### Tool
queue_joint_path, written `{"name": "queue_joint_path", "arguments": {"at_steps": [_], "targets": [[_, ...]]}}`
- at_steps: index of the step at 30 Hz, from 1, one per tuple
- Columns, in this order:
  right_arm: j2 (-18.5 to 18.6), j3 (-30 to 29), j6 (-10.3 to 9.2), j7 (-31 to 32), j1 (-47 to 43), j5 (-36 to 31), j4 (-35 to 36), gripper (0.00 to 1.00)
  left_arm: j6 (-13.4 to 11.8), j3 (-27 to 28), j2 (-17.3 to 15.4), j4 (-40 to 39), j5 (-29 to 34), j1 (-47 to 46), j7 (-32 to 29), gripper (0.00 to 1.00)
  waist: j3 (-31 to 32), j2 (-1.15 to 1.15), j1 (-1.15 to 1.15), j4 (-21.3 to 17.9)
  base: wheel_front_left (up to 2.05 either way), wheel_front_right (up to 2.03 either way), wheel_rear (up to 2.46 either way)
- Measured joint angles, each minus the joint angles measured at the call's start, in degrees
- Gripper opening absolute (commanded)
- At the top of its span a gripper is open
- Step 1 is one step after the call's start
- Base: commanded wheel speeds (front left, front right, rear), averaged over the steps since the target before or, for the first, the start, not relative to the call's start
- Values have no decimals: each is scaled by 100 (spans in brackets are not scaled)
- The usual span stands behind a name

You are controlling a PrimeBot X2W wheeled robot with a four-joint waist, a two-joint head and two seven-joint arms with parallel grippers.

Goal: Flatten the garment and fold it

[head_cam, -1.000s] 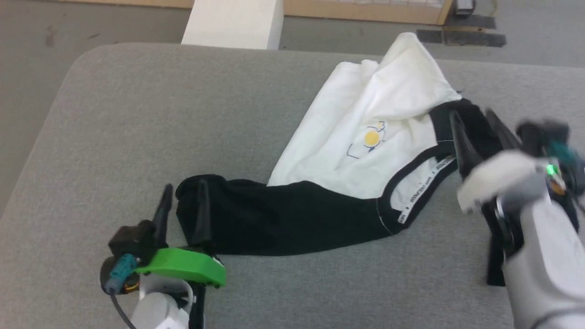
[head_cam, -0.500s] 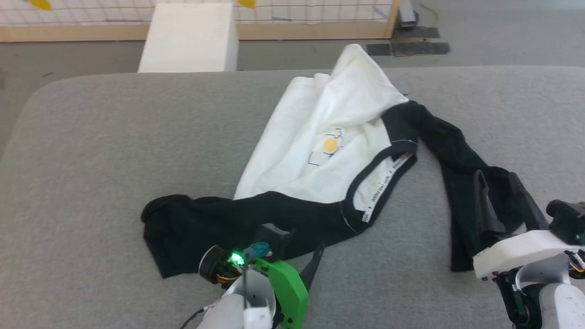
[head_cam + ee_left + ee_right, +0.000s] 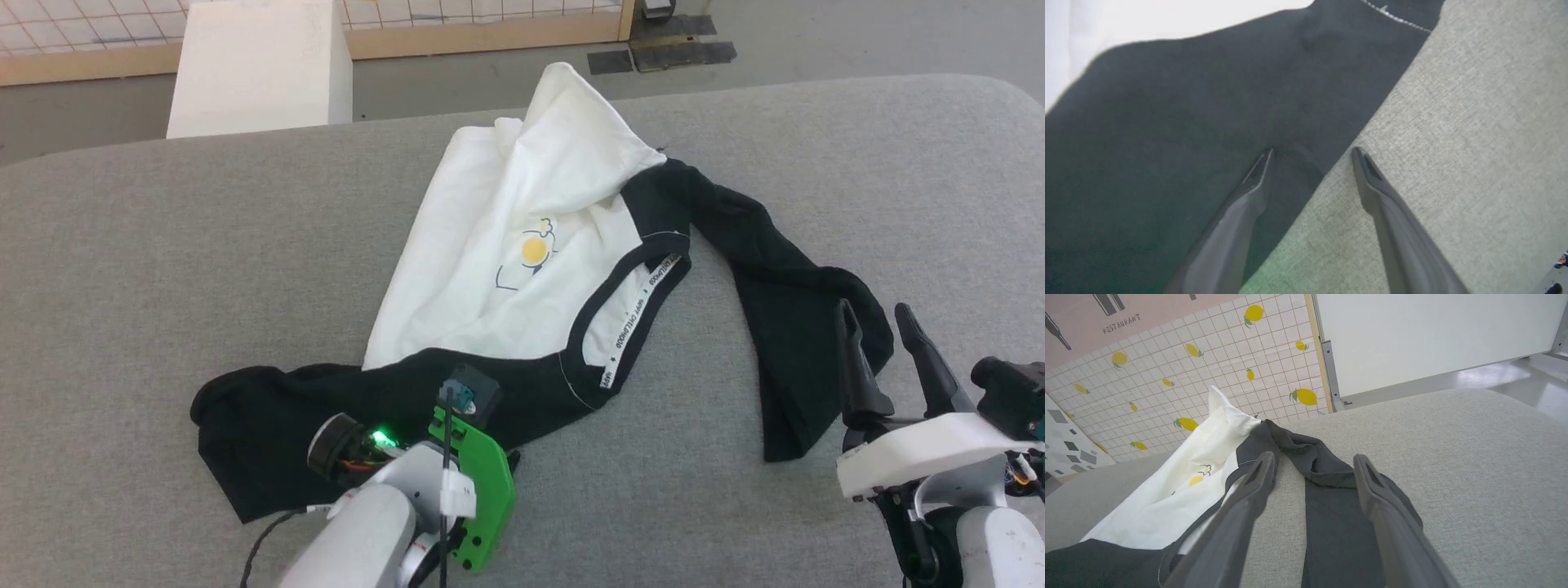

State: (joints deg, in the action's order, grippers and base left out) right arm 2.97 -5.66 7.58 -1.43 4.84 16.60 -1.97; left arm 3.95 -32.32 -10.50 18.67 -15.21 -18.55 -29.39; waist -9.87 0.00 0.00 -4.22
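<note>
White-bodied garment [image 3: 490, 269] crumpled on grey surface [image 3: 163, 245], black sleeves [image 3: 775, 294] splayed, left jaws apart, right jaws apart

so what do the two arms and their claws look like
Both arms are pale grey, each ending in a claw of two long, dark, tapering fingers. The left claw sits on a bright green mount with a lit green light, a teal connector and a thin black cable; the right claw sits on a white mount.

A grey woven-fabric counter [image 3: 147, 261]; beyond its far edge, a white rectangular block [image 3: 257, 73], smooth grey floor [image 3: 441, 86], and a white-gridded lemon-print wall [image 3: 1208, 355] with wooden skirting [image 3: 482, 37].
</note>
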Motion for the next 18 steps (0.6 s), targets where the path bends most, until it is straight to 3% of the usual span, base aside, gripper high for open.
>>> {"name": "queue_joint_path", "arguments": {"at_steps": [1,2,3,11,18], "targets": [[0,-3,0,-10,0,14,-4,100,0,11,-19,-66,-34,8,-93,39,-15,0,0,-3,0,0,0],[0,-15,0,-10,0,23,-7,100,-4,27,-40,-125,-64,17,-168,15,-27,0,0,6,0,0,0],[0,-35,0,-10,-1,29,-9,100,-32,59,-57,-179,-102,35,-226,0,-36,0,0,24,0,0,0],[-2,-172,0,-7,-1,43,-22,100,-493,721,-226,-808,-678,685,-280,0,-43,0,0,315,0,0,0],[-7,-578,0,346,-27,-215,-78,100,-1128,1610,-801,-1559,-976,1606,-209,0,20,0,0,662,0,0,0]]}}
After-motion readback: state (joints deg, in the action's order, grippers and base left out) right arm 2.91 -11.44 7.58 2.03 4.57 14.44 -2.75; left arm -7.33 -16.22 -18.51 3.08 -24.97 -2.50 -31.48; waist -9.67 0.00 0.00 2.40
